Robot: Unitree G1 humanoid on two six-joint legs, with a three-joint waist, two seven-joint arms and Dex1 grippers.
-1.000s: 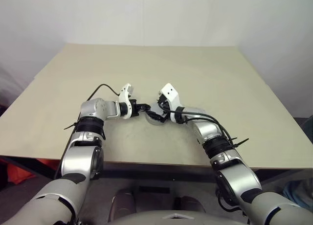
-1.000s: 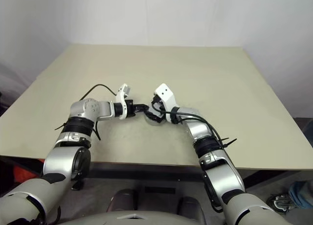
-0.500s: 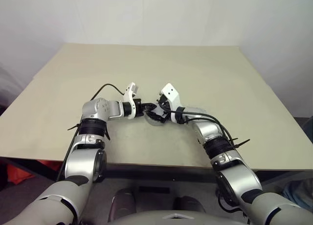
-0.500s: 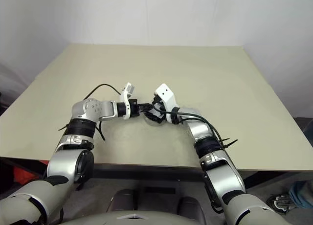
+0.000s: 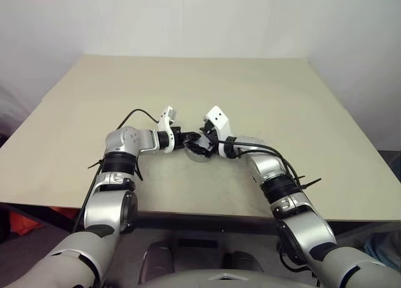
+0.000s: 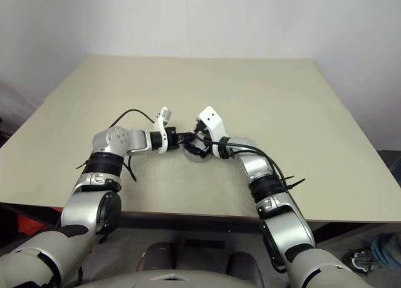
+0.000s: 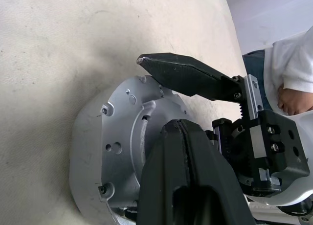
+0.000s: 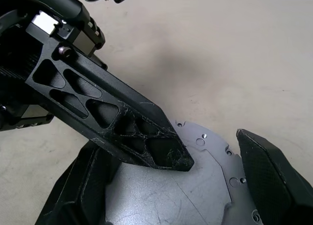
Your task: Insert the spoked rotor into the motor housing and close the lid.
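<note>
The motor housing (image 7: 112, 156) is a round silver metal piece with small screw holes in its flat face. It sits low over the beige counter (image 5: 263, 94), near the front edge and about in the middle between both sides. I cannot tell if it rests on the counter or is lifted a little. In the head views only a small pale part of it (image 5: 199, 151) is visible, because both hands meet over it. No copper windings are visible from these angles; the face that shows is closed and plain metal.

The right hand (image 8: 215, 161) comes from the right and has its two black fingers spread wide on both sides of the housing. One finger (image 8: 274, 181) is at the rim on one side, and the other one (image 8: 78, 195) is low at the opposite side. They seem to hold the housing by its edge.

The left hand (image 7: 183, 137) comes from the left with its fingers pressed together into one dark wedge. The tip is on the flat face of the housing, or just above it, between the spread fingers of the right hand. In the right wrist view this closed pair (image 8: 122, 122) lies across the silver face.

A black cable (image 5: 135, 116) makes a loop above the left wrist.
</note>
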